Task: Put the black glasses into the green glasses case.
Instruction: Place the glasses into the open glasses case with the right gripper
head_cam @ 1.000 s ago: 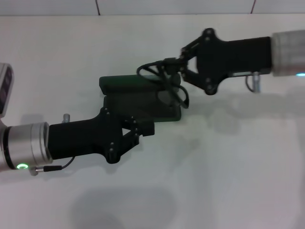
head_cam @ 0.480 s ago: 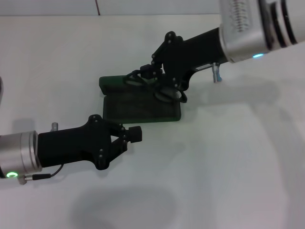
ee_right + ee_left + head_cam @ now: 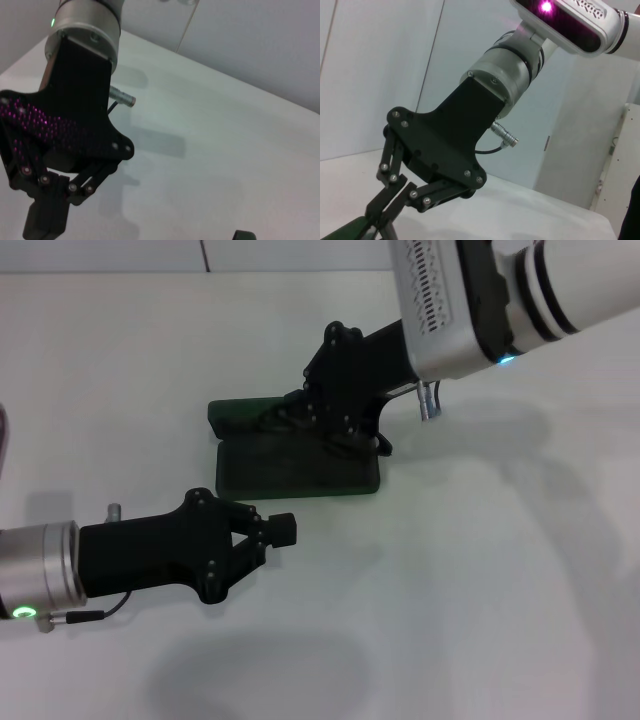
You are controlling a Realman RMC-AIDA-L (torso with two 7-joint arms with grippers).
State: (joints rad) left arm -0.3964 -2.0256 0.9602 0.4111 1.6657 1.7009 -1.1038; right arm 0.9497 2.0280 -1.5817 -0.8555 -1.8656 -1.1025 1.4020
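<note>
A fair bit is hard to read here, since the right gripper (image 3: 300, 412) sits right over the middle of the head view and its black linkage blends with the black glasses (image 3: 345, 435) underneath it. Only a bit of thin frame and a loop of lens peeks out at the gripper's lower right edge, over the green case (image 3: 290, 465); another bit shows at the gripper's left, and the rest of the glasses is covered. The case lies open in the centre of the frame, flat on the white table (image 3: 480, 570), with its back half mostly hidden by the gripper. Can't tell from any view whether the right gripper's fingers are clamped on the glasses or let go, the tips are lost in all that black. In the left wrist view the right gripper (image 3: 377, 220) hangs down at lower left with its fingers running off the bottom edge, and just a sliver of green case (image 3: 345, 232) shows in the corner. The left gripper (image 3: 283, 530) is at lower left of the head view, just below the case and not touching it, fingers pinched together on nothing. In the right wrist view it fills the left side, cut off at the bottom.
</note>
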